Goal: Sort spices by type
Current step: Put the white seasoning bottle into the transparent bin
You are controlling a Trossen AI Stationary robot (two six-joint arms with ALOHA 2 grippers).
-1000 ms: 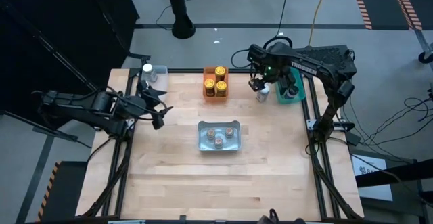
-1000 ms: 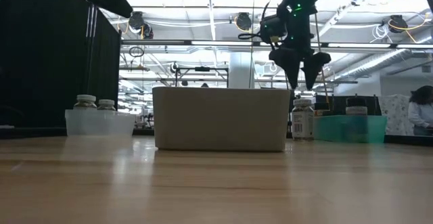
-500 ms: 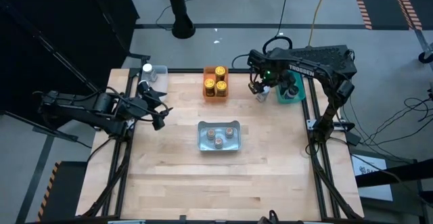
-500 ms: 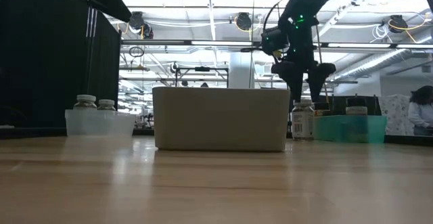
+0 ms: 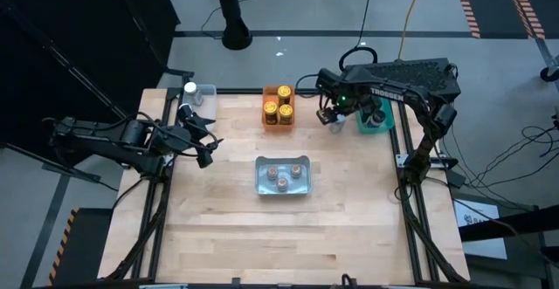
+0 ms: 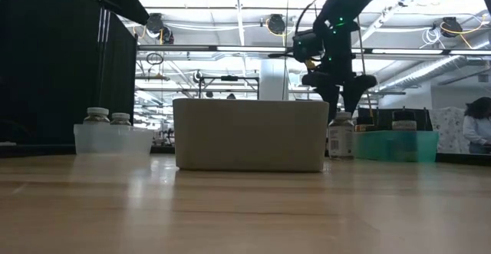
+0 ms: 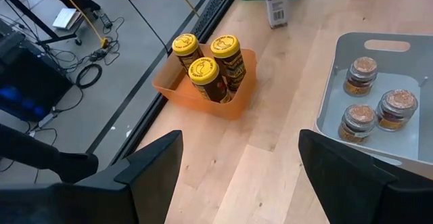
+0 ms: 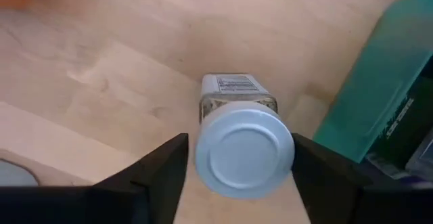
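My right hand is open around a round white-lidded jar, fingers at each side, on the wooden surface far right, beside the teal bin. My left hand waits open at the left.

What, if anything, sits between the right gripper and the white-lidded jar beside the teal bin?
Nothing visible. The right gripper straddles the white-lidded jar, one finger on each side of its lid. The teal bin stands off to one side.
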